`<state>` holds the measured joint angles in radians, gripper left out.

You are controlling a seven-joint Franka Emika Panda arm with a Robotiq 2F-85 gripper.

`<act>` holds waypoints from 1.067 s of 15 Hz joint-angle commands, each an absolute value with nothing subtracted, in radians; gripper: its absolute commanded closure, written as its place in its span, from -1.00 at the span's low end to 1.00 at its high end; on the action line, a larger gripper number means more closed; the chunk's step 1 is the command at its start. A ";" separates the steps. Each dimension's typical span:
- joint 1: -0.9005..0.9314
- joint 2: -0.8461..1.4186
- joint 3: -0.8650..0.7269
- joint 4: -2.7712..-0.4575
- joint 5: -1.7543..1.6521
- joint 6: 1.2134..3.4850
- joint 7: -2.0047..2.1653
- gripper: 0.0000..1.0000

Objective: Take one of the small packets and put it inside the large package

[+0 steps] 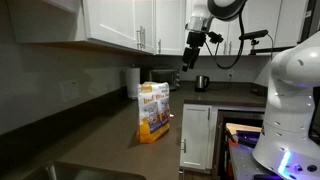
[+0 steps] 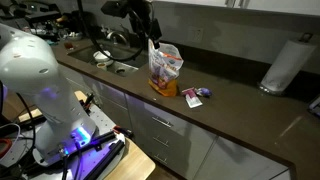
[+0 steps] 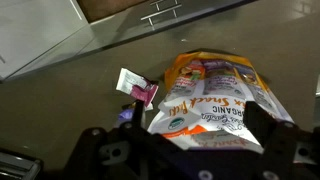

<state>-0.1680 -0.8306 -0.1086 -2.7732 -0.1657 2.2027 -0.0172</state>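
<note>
Wrist view shows the tall orange-yellow snack bag with printed food pictures (image 3: 215,95) below the gripper (image 3: 180,140), whose dark fingers (image 3: 268,130) are spread apart, one at each side. The small reddish-pink packets (image 3: 137,88) lie on the dark grey table (image 3: 60,100), just beside the bag. In an exterior view the gripper (image 1: 193,45) hangs above the upright bag (image 1: 153,112) without touching it. A white paper roll (image 2: 283,65) stands well apart.

Bare countertop (image 2: 240,110) beside orange bag (image 2: 165,68)
</note>
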 commanded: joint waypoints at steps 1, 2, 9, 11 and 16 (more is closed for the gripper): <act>-0.171 -0.830 -0.105 -2.771 -0.162 2.199 -0.020 -1.00; -0.171 -0.830 -0.105 -2.771 -0.162 2.199 -0.020 -1.00; -0.183 -0.694 -0.132 -2.742 -0.176 2.321 -0.033 -1.00; -0.192 -0.593 -0.155 -2.703 -0.176 2.391 -0.040 -1.00; -0.216 -0.385 -0.213 -2.560 -0.163 2.439 -0.077 -1.00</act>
<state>-0.1967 -0.5262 -0.1879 -2.6744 -0.1659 2.4350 -0.0236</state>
